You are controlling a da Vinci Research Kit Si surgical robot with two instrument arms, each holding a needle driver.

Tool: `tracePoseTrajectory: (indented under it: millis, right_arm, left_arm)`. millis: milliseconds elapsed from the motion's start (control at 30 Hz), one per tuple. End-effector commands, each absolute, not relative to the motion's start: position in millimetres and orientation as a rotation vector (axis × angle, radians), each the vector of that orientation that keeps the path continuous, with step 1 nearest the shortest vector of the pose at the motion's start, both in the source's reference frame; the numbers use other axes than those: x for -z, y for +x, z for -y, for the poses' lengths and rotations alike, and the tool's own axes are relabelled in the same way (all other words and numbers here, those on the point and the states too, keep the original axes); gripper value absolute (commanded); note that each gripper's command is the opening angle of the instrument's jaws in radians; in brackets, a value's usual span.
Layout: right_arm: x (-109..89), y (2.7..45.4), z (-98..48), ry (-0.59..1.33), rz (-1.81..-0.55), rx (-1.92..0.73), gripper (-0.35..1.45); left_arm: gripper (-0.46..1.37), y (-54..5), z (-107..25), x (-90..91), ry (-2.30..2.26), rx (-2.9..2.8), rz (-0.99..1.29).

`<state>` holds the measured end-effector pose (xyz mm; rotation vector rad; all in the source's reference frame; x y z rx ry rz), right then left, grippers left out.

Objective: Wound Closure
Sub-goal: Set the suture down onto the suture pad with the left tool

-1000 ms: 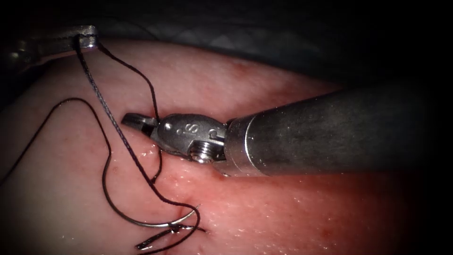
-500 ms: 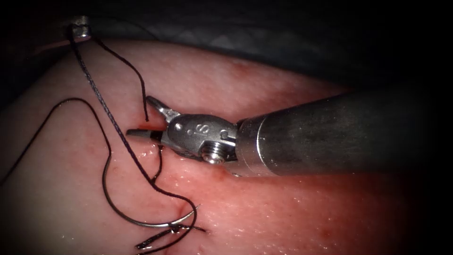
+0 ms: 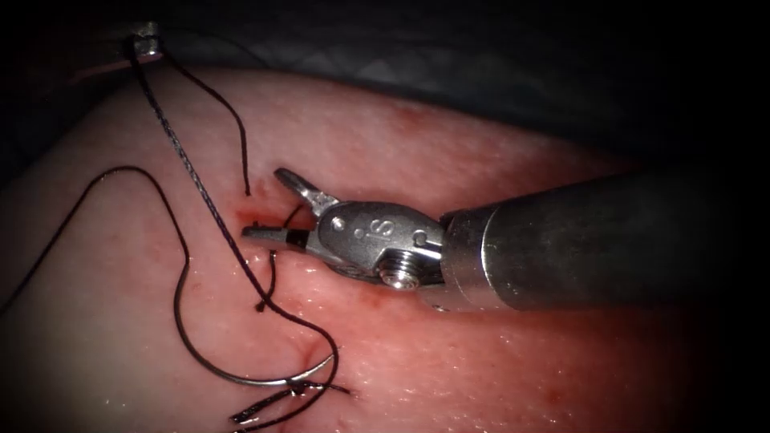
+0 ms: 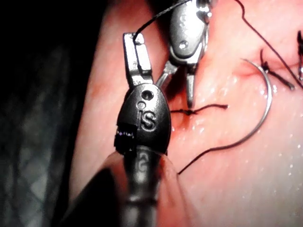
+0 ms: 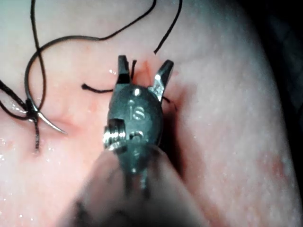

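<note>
Left tool [image 3: 144, 48] gripping thread [image 3: 192, 180], right tool [image 3: 277, 204] empty, needle [image 3: 241, 373] loose on tissue [image 3: 481, 144]

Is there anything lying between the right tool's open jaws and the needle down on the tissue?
Yes: the thread held by the left tool runs across the tissue between the right tool, open and empty, and the needle.

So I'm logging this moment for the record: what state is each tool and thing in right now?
right tool: jaws open, holding nothing.
left tool: jaws shut on the thread.
thread: runs from the left tool down to the needle.
needle: lying free on the tissue, held by neither tool.
cut end of thread: loose.
tissue: red fluid by the right tool's tips.
</note>
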<state>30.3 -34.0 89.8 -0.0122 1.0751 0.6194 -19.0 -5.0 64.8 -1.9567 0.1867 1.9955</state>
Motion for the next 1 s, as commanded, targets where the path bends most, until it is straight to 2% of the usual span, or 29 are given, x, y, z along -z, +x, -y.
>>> tracePoseTrajectory:
  millis: [33, 300, 700, 1000]
  right_arm:
    - [-89.7, 29.9, 34.1, -0.005, -1.080, -0.604, 1.43]
    - [-88.3, 25.2, 34.7, -0.023, -1.067, -0.588, 1.42]
    - [-81.7, 7.9, 33.3, -0.126, -0.996, -0.660, 1.43]
    - [-77.9, -0.1, 33.0, -0.189, -0.999, -0.709, 1.43]
  left_arm:
    - [-0.35, -19.1, 4.7, -65.2, -1.971, -2.017, -0.227]
    - [-0.35, -21.2, 4.6, -69.3, -2.069, -2.076, -0.418]
    - [-0.35, -29.6, 3.6, -73.5, -2.112, -2.095, -0.475]
    - [-0.35, -35.4, 7.9, -77.9, -2.120, -2.130, -0.394]
